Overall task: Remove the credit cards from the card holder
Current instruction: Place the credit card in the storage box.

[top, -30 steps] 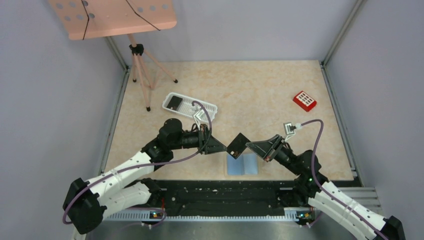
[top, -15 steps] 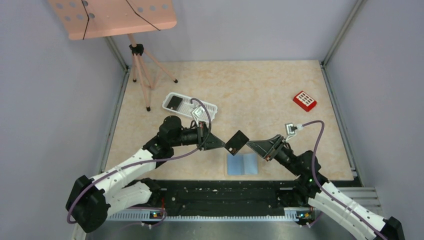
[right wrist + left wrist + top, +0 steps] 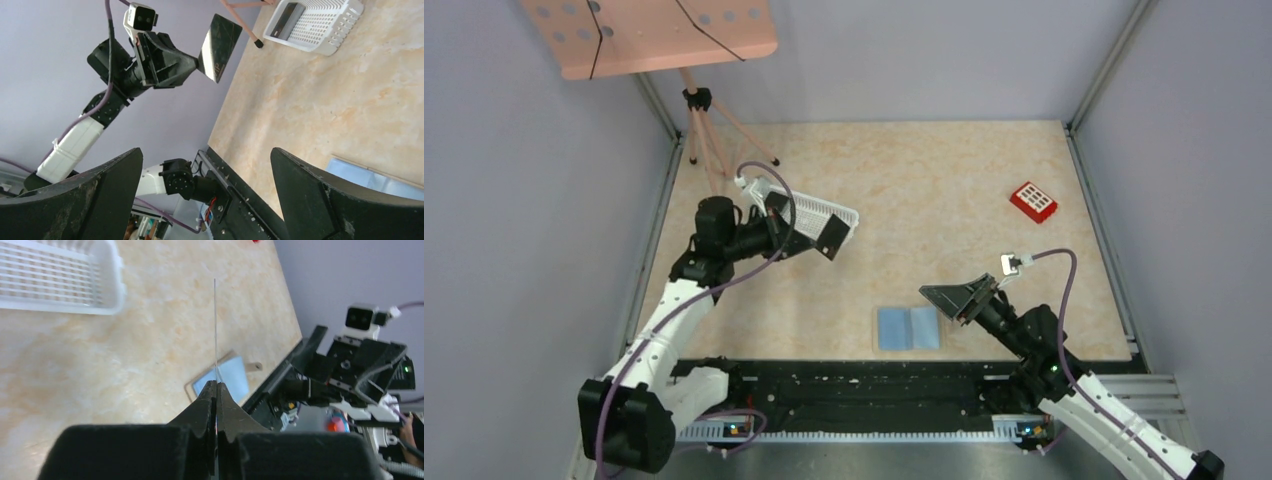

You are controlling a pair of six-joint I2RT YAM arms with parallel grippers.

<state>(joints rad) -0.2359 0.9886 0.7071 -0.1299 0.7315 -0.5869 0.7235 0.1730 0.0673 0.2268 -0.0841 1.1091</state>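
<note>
**Left gripper** (image 3: pixel 812 240): jaws pressed together, clamped on the lower edge of a dark card (image 3: pixel 832 236). From its own wrist view the card stands edge-on, a thin line rising from the fingertips. Held clear of the table (image 3: pixel 944 180), just beside the near right end of the white basket (image 3: pixel 848 212).

**Right gripper** (image 3: pixel 946 298): jaws spread wide, nothing between them. It hangs just right of the card holder.

**Change:** a second ago both grippers met over the holder, with the card between them. The right has since let go and drawn back slightly; the left has carried the card far and left to the basket. Judged: handover done, drop into the basket next.

**Card holder** (image 3: pixel 909 328): lies open and flat at the near edge of the table, centre, with blue inner faces up. No card is to be seen inside.

**Second dark card** (image 3: pixel 288 14): lies in the far end of the basket.

**Surroundings:**
- Red box (image 3: pixel 1033 201): far right, well apart.
- Tripod (image 3: pixel 709 140): carries a pink board (image 3: pixel 649 35) at the far left, its feet near the basket's far end.

**Obstructions:** nothing lies between the held card and the basket. The tripod feet and the left arm's own cable crowd that corner.
</note>
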